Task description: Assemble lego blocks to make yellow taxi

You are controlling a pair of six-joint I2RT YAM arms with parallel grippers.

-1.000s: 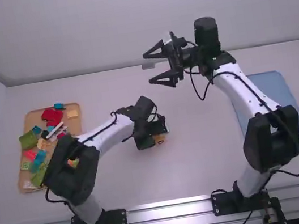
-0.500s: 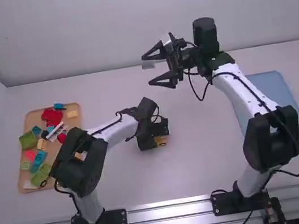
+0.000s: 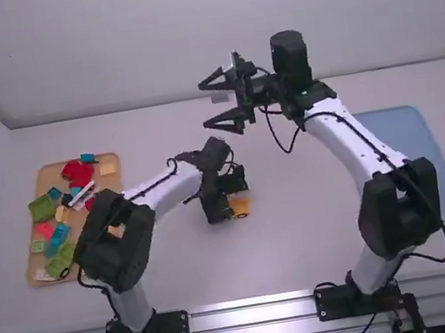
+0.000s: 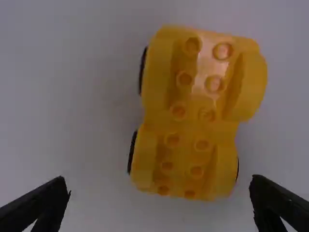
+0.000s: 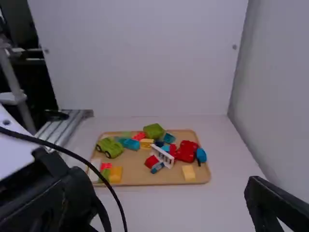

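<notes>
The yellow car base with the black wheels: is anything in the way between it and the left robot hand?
Nothing visible. In the left wrist view, the yellow car base lies on the table in plain sight, with no block between it and the open left gripper.

Left end effector (image 3: 226,197) open, downward; right end effector (image 3: 204,104) open, level.
</notes>
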